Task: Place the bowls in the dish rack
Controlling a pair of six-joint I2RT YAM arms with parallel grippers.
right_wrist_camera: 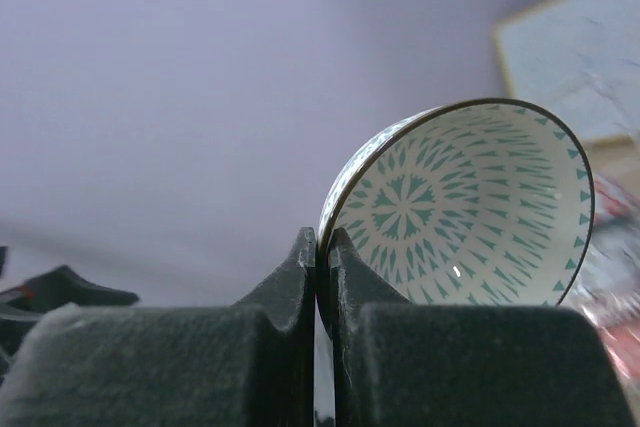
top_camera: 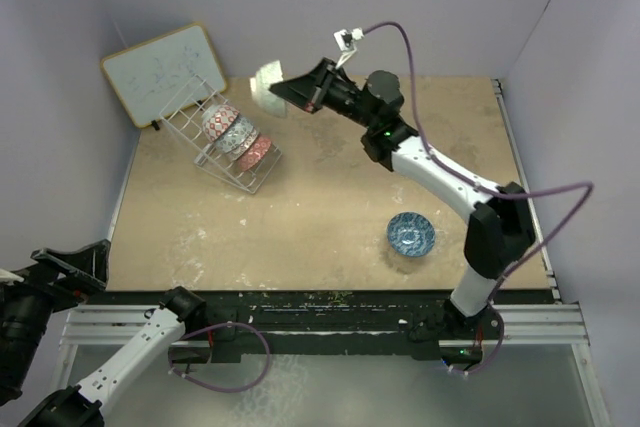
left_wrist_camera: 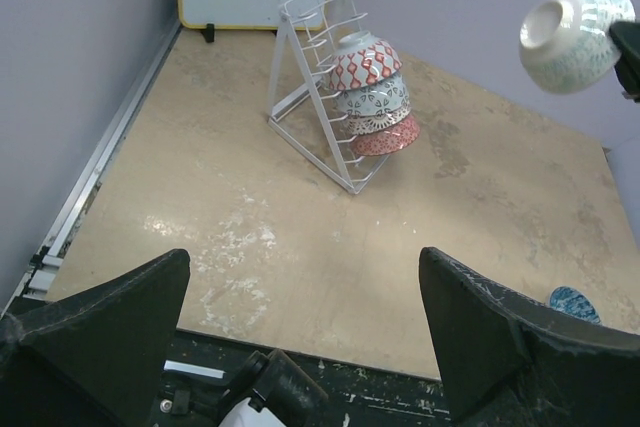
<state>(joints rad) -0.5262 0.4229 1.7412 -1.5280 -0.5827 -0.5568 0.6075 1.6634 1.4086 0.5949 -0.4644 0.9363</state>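
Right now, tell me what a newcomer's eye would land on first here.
The right gripper pinches a cream-white bowl by its rim, in the air near the dish rack. Four patterned bowls already stand in the rack; a blue bowl waits on the table at the right.

Wood-framed whiteboard (top_camera: 160, 72), far left

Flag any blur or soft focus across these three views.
Top external: the held bowl is smeared, while the dish rack is crisp. Left wrist: that bowl looks blurred. Right wrist: its pattern is sharp, the whiteboard behind it soft.
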